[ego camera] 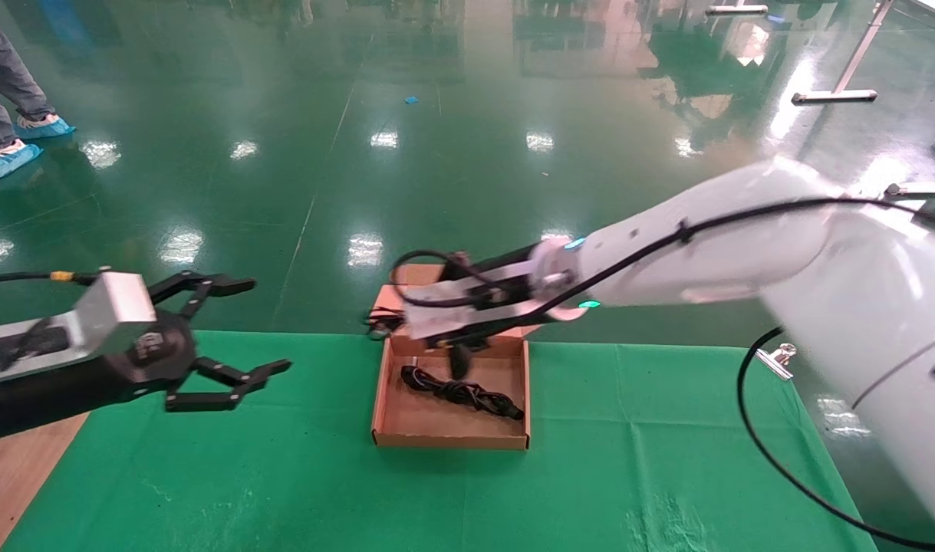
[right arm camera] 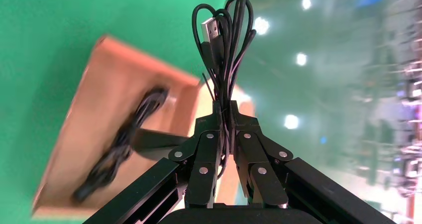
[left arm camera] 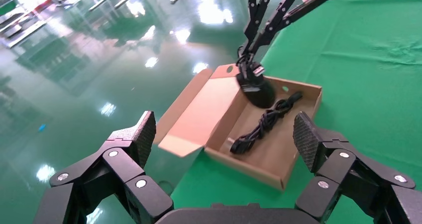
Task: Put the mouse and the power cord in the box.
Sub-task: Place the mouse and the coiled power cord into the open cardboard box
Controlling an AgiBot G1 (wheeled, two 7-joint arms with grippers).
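Fingers of the right gripper (right arm camera: pixel 225 115) pinch the thin bundled cable of the mouse (left arm camera: pixel 259 90), which dangles below them over the far end of the box (ego camera: pixel 390 438) on the green desk (ego camera: pixel 666 460). Below it, the power cord (ego camera: pixel 459 392) already lies slantwise across the box floor, leaving bare cardboard toward the near wall. Well to the left, the left gripper (ego camera: pixel 241 331) is moving, fingers spread wide and empty.

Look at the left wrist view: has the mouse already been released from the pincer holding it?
No. The right pincer grips the mouse by its cable, hanging it over the box.
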